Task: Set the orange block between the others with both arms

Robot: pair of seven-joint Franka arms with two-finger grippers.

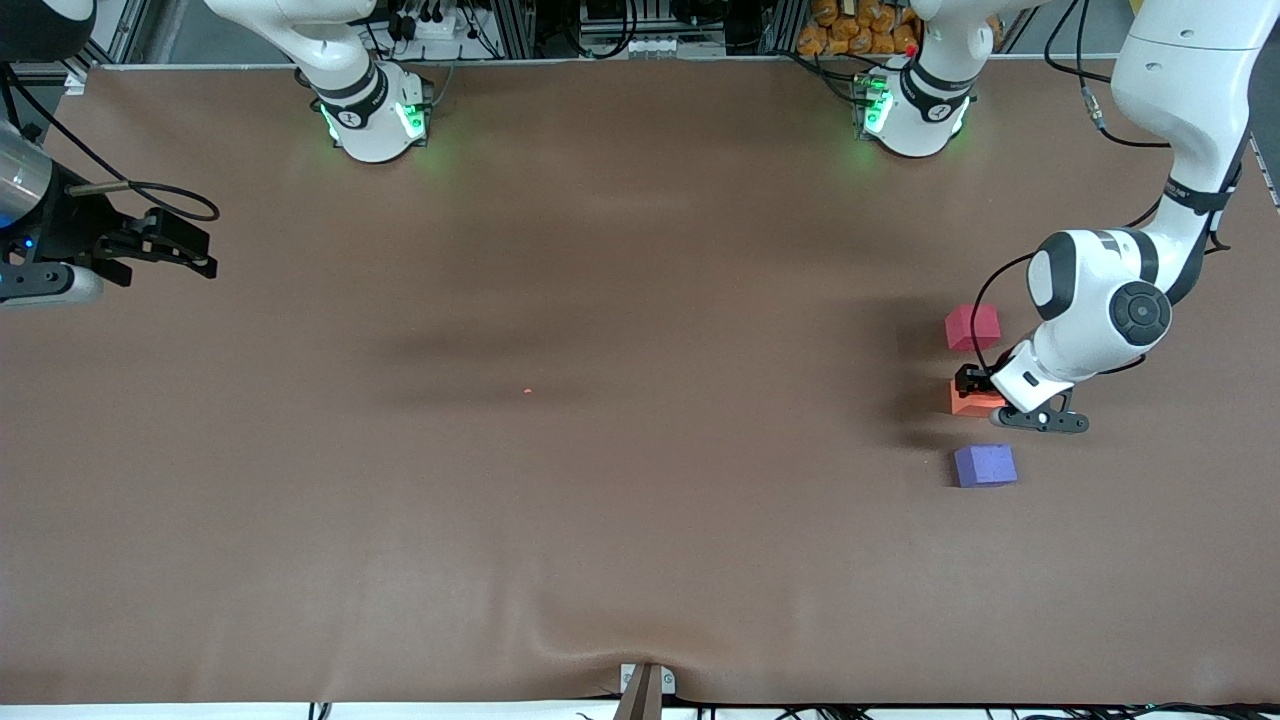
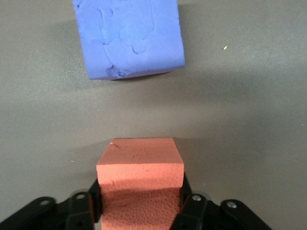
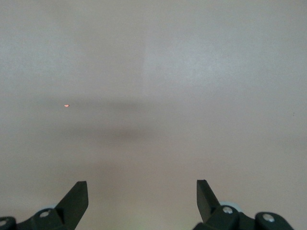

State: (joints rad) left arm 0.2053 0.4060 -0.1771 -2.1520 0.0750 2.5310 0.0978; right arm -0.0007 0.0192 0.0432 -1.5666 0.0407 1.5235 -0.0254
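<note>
Left wrist view: orange block (image 2: pixel 140 184) between left claw (image 2: pixel 140 206) fingers.

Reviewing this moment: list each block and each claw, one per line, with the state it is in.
orange block: on the table between the other two, apart from both, left claw's fingers at its sides.
pinkish-red block: resting on the table, untouched, farther from the front camera.
purple-blue block: resting on the table, untouched, nearer the front camera.
left claw: around the orange block; grip or release unclear.
right claw: open, empty, waiting at the right arm's end of the table.
</note>
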